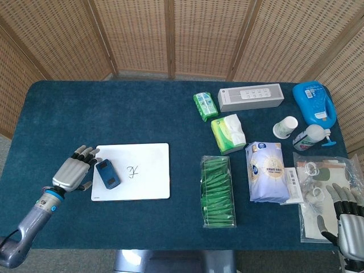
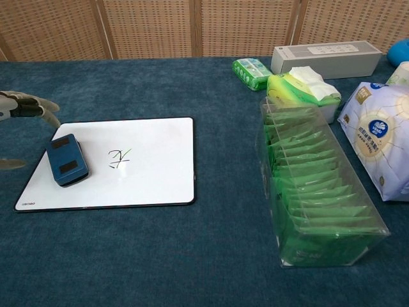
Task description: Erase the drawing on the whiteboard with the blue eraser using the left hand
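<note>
**Blue eraser rests on whiteboard, left hand alongside**

The blue eraser (image 1: pixel 107 173) lies on the left part of the whiteboard (image 1: pixel 149 170) at lower left of the head view. The left hand (image 1: pixel 74 169) sits just beside it — fingers spread, holding nothing. A small drawing (image 1: pixel 133 170) marks the board's middle, right of the eraser. At the lower right corner the right hand (image 1: pixel 348 219) hovers with fingers apart over a clear bag (image 1: pixel 310 219) — well away from a box of green packets (image 1: pixel 217 192).
</note>
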Available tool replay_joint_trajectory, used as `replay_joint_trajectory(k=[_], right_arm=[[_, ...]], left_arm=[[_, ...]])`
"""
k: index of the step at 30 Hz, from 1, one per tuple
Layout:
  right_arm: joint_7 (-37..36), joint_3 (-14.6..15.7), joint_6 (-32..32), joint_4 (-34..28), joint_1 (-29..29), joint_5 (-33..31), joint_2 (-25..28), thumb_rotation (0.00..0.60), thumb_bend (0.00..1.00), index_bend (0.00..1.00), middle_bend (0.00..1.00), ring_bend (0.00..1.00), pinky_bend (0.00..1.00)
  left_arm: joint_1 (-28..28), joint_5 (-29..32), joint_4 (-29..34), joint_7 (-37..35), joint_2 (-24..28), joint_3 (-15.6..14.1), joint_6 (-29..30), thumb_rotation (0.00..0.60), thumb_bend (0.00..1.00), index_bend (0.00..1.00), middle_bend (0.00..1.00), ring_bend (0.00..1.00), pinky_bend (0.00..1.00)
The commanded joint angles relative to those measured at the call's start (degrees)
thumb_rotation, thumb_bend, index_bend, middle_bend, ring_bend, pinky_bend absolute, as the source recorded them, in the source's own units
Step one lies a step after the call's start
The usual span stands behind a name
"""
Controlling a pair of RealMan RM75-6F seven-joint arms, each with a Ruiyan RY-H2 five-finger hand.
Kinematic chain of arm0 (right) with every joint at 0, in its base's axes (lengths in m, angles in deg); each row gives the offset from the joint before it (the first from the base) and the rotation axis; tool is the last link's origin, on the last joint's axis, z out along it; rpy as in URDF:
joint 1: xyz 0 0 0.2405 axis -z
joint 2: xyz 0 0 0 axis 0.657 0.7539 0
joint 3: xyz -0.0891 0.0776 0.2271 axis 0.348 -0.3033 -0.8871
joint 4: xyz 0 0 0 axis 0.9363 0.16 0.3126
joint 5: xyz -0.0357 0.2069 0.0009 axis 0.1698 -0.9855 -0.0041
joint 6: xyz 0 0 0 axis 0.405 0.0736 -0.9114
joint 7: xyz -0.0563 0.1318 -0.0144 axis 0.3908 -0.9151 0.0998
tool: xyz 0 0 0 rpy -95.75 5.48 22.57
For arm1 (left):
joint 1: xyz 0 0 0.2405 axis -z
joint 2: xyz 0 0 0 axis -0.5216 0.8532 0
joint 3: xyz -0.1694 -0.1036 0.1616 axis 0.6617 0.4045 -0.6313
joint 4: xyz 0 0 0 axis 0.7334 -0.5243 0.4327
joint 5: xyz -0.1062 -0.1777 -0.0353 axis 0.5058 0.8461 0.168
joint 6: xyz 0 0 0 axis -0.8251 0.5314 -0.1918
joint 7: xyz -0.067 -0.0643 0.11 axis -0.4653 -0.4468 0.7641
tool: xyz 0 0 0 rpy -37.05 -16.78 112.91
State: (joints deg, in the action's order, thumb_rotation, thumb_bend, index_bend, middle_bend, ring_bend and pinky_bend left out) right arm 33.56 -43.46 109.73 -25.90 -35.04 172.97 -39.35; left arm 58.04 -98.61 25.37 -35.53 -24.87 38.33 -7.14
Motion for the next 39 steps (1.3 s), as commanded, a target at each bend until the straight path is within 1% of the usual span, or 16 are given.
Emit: replay_joint_trajectory(k=[1,8,20,25,29,35,39], right_arm=[[-0.1,-0.1,0.0,0.1,0.1,-0.2,0.1,0.6,0.39,0.11,0.11,0.0,0.06],[-0.3,-0.5,0.3,0.4,0.4,-0.6,0.1,0.6,0.39,0.11,0.11,0.0,0.06],[0.0,-0.6,0.9,0.1,1.1,-0.7,0.4,0.6,0.39,0.11,0.11,0.0,0.06],[0.1,-0.6,1.1,0.0,1.3,-0.7,0.4,0.6,0.39,0.11,0.11,0.0,0.06],[0.1,-0.6,1.1,0.0,1.5,-0.7,0.5,0.6,0.39,0.11,0.11,0.0,0.06],[-0.3,-0.6,1.2,0.2,1.7,-0.7,0.5,0.6,0.39,0.11,0.11,0.0,0.06],[-0.5,-0.6,1.3,0.3,1.8,-0.7,0.5,0.6,0.39,0.11,0.11,0.0,0.06]], left_arm=[[1.6,0.2,-2.1,0.1,-1.9,0.0,-0.9,0.6,0.34,0.22,0.04,0.0,0.0],[3.3,1.1,-3.5,0.5,-3.2,-0.7,-2.5,0.6,0.34,0.22,0.03,0.0,0.0],[5.5,1.9,-5.0,0.8,-5.2,-1.3,-3.5,0.6,0.34,0.23,0.03,0.0,0.0],[6.2,1.5,-5.1,0.4,-5.7,-1.5,-3.0,0.6,0.34,0.26,0.04,0.0,0.0],[6.5,1.3,-5.1,0.2,-5.8,-1.9,-2.8,0.6,0.34,0.3,0.04,0.0,0.0],[6.9,2.3,-5.0,1.1,-6.0,-2.2,-3.2,0.6,0.34,0.32,0.04,0.0,0.0],[7.0,2.1,-4.8,1.1,-6.0,-2.3,-2.7,0.6,0.34,0.36,0.06,0.0,0.0]])
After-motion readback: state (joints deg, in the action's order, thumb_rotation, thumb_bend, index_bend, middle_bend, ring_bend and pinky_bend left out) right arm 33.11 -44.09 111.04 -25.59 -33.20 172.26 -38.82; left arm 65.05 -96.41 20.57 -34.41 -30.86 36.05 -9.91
